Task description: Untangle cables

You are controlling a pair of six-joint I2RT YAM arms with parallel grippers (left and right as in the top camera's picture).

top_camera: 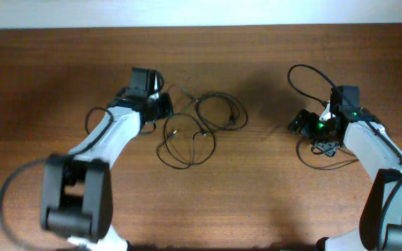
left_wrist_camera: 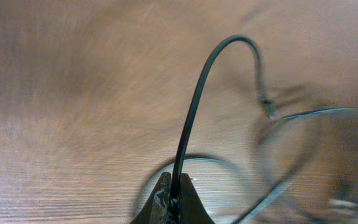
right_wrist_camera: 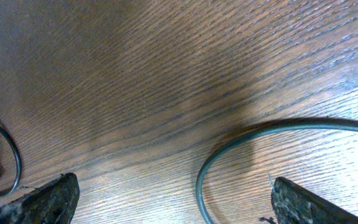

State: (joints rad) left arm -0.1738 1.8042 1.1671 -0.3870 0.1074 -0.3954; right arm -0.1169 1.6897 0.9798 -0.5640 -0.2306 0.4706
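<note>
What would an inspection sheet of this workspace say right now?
Surface: brown wood-grain table.
Job's things: thin black cables lying in a loose tangle of loops, centre-left.
Clutter: nothing seen.
Grippers: left gripper shut on one strand at the tangle's left edge; right gripper open, holding nothing, apart from the tangle.
Cables: thicker arm cables loop beside each arm.
Surroundings: pale strip beyond the table's far edge; nothing else seen.
</note>
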